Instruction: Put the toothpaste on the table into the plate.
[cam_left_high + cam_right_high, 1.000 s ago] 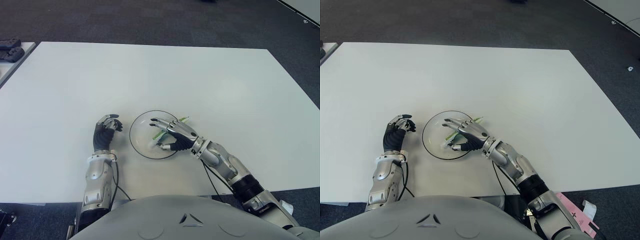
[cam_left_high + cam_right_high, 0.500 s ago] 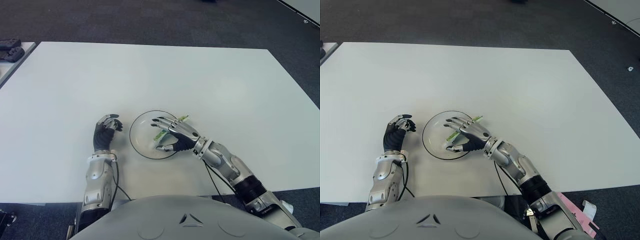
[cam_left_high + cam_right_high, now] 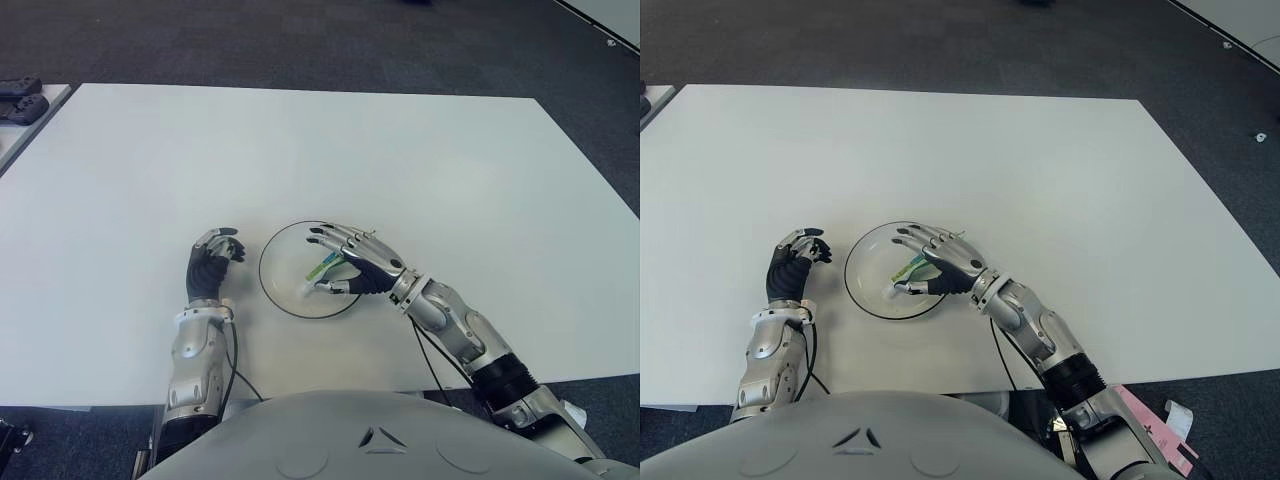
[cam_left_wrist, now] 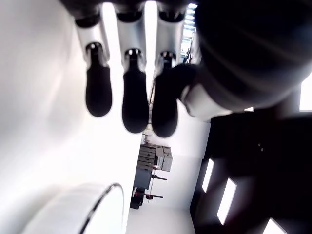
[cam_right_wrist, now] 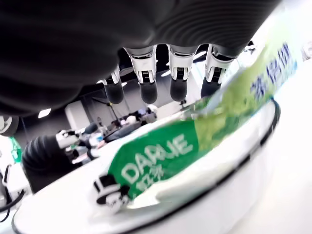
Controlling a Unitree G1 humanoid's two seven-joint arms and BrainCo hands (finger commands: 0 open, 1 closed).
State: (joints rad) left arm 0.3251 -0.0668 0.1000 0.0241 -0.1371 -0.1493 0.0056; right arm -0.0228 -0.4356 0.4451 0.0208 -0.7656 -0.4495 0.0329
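Glossy green toothpaste (image 5: 161, 161) tube in round plate (image 3: 282, 299) under right hand (image 3: 362, 268), fingers apart

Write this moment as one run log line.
toothpaste: in plate | right hand: open above it | left hand: left of plate

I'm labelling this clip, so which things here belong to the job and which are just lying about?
Job:
toothpaste, lying in the plate
plate
right hand, fingers spread above the toothpaste
table

Lying about:
left hand, idle left of the plate
dark devices on the side table at far left
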